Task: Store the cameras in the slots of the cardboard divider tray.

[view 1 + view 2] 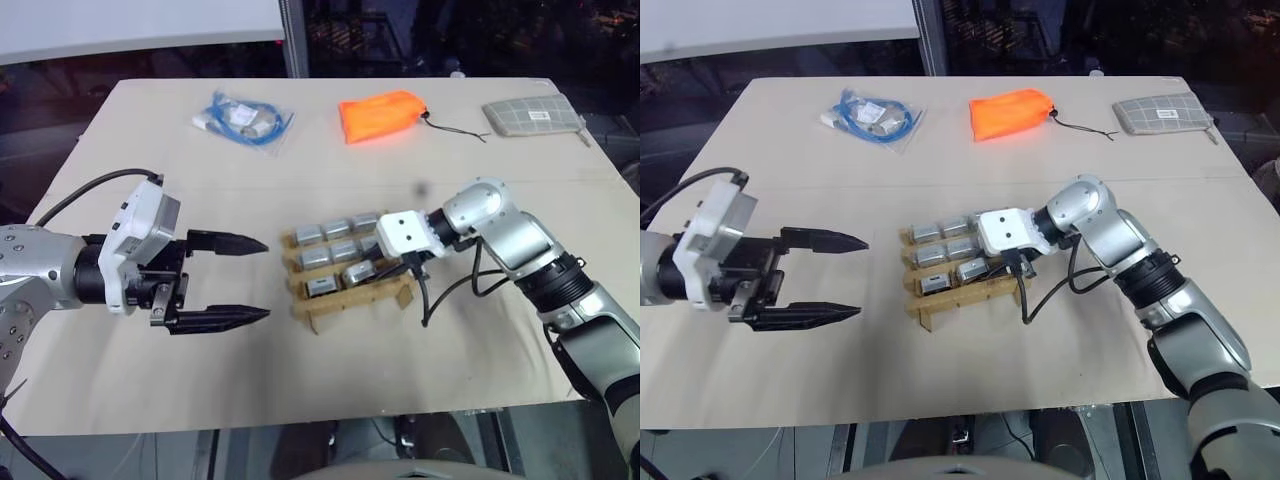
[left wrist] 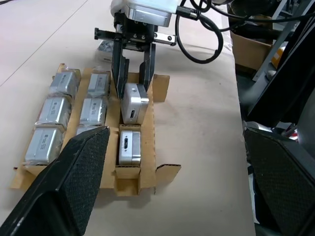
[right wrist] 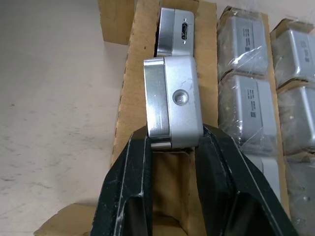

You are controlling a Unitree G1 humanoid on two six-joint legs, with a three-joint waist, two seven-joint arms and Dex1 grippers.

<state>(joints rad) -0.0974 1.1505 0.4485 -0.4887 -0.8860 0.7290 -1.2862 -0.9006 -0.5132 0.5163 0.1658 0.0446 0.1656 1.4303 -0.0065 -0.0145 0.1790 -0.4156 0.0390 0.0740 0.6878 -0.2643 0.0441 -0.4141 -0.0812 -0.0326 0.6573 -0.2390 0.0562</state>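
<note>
From the head views, the cardboard divider tray [image 1: 345, 268] lies mid-desk [image 1: 150, 370], most of its slots filled with cameras [image 1: 322, 234]. The right tool [image 1: 400, 268] reaches over the tray's near-right side, pinching a camera. The left tool [image 1: 245, 280] hangs well apart to the tray's left, its fingers spread wide and empty. At the back of the desk lie a bagged blue cable [image 1: 243, 120], an orange bag [image 1: 381, 115] and a checked pouch [image 1: 530, 115], all far from the work.

The left wrist view gives what the head views cannot: the held camera [image 2: 133, 102] is tilted, its lower end inside the middle slot of the outer row and its upper end still clamped and above the slats. A bare camera [image 2: 129, 146] already sits in the next slot, while the other two rows hold wrapped ones.

The right wrist view shows the grip itself: the two black fingers [image 3: 133, 196] clamp one end of the silver block across its narrow sides, with the screw hole facing out and the slot's cardboard walls close on both sides.

The camera looks like a stiff metal block, fairly dense for its size, smooth and likely slippery, so a firm pinch on flat opposite faces suits it. The tray looks light and thin-walled; pushing at an angle could bend a slat or shove the whole tray.
</note>
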